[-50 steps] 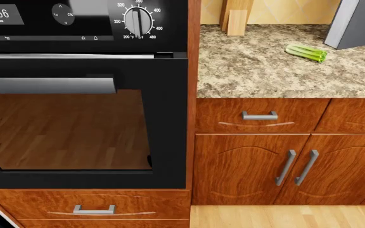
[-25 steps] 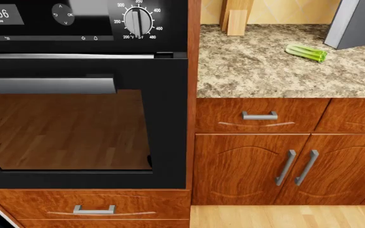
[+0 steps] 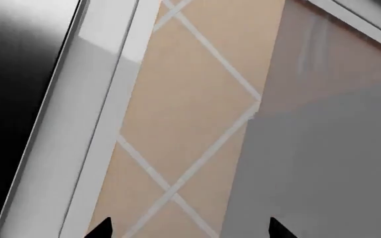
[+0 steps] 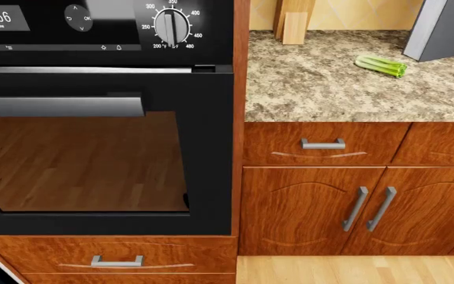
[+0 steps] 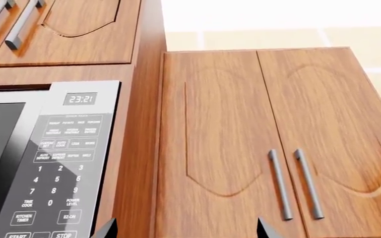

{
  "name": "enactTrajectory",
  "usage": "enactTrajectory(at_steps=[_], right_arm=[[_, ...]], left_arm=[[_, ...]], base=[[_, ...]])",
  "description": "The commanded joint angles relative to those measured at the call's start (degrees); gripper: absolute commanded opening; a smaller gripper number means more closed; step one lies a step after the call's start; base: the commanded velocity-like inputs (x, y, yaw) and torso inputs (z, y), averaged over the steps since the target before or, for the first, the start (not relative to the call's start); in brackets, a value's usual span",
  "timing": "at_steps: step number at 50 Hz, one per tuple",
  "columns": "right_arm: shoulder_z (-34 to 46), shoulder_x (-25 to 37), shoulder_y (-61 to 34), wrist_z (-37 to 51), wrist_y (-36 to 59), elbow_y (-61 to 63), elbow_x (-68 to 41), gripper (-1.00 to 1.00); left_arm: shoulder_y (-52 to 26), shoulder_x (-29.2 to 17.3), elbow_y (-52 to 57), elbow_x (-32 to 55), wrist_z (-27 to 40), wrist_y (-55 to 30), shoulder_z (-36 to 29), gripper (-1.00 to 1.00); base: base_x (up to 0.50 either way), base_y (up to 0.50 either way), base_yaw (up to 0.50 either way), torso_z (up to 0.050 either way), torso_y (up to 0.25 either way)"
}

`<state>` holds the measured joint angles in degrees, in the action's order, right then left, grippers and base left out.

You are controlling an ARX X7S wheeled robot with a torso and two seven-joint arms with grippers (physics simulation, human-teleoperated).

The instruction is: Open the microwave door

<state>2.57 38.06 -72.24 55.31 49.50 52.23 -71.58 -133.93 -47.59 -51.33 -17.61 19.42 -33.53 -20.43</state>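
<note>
No movement; microwave door (image 4: 446, 26) ajar.

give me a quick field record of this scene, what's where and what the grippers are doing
setting: simulated kitchen, wood cabinets, granite countertop
microwave door: beside the number keypad, at the far left in the right wrist view
keypad appliance: grey panel with a lit clock and number keys, beside upper cabinet doors
oven: black, brown glass window, silver bar handle
on countertop: green vegetable, wooden boards
left gripper: open, fingertips apart, facing tiled wall
right gripper: open, facing upper cabinets
arms in head view: none visible
</note>
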Motion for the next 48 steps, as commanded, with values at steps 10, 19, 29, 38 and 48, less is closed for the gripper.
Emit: enactTrajectory(at_steps=[10,19,29,38,48], right_arm=[[1.48,-0.6,-1.2,0.14,0.08,-0.45,0.31,1.0],[2.1,-1.0,-1.13,-0.15,-0.19,-0.57,1.06,1.0],[2.58,-1.38,-1.27,-0.18,-0.46,-0.71,1.27,1.0],[2.77,-1.34,-1.09,-0.13,-0.67,-0.65,1.38,1.0],[2.72,-1.13,-0.6,-0.25,-1.09,-0.63,1.52,1.0]], left_arm=[[-1.06,-2.28,-0.07,-28.07,-10.65,2.29,17.48,1.0],[-1.06,-6.07,2.1,-32.56,-13.29,1.5,17.91,1.0],[-1.06,-8.86,5.43,-35.58,-15.75,1.32,18.5,1.0],[-1.06,-9.2,5.77,-36.11,-16.09,1.25,18.56,1.0],[-1.06,-7.07,4.58,-34.26,-17.32,2.07,18.54,1.0]], base=[[0.0,0.0,0.0,0.0,0.002],[0.0,0.0,0.0,0.0,0.002],[0.0,0.0,0.0,0.0,0.004],[0.0,0.0,0.01,0.0,0.004],[0.0,0.0,0.01,0.0,0.005]])
